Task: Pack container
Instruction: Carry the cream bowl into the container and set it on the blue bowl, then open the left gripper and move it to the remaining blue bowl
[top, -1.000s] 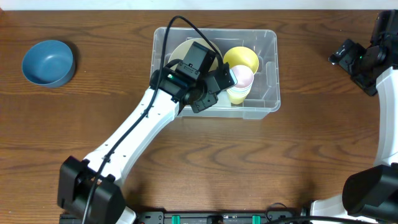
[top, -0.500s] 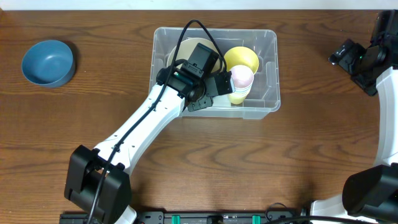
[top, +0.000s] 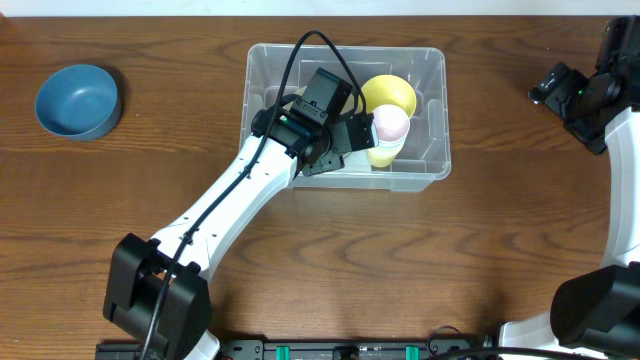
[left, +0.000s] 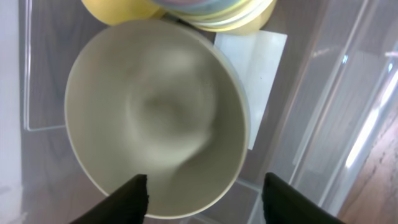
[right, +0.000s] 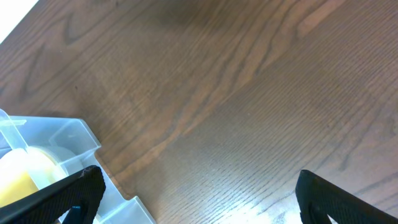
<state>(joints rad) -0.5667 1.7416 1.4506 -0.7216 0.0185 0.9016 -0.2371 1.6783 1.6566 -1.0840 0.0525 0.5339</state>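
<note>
Left gripper (left: 208, 196): fingers spread apart and clamped on nothing, hanging above the container (top: 432, 62) just above a cream bowl (left: 155, 112). One fingertip overlaps the bowl's near rim and the other stands outside it.

Right gripper (right: 205, 199): fingers wide apart and empty, over bare table (top: 480, 260) well to the right of the container. Only one corner of the container shows in its wrist view.

Container: a clear rectangular bin standing upright on the wood. The cream bowl lies in its left half. A yellow cup (top: 388, 95) and a pink cup (top: 390, 125) lie in its right half, touching each other. A blue bowl (top: 78, 100) sits outside, well to the left of the container.

Handling (judgement): the bin looks light, thin-walled and fairly stiff. Its smooth sides would probably slip under a pinch. The thick rim is the likely place to take hold, best along a long side away from the rounded corners. With so little weight in it, the bin may slide on the table if nudged from inside. The bowl looks rigid and glossy, so a grip across its rim seems safer than one on its curved wall.

Markings: a white rectangular patch (left: 252, 74) shows at the container's floor beside the bowl. No print can be read on it, and no brand or lettering is legible anywhere else.
</note>
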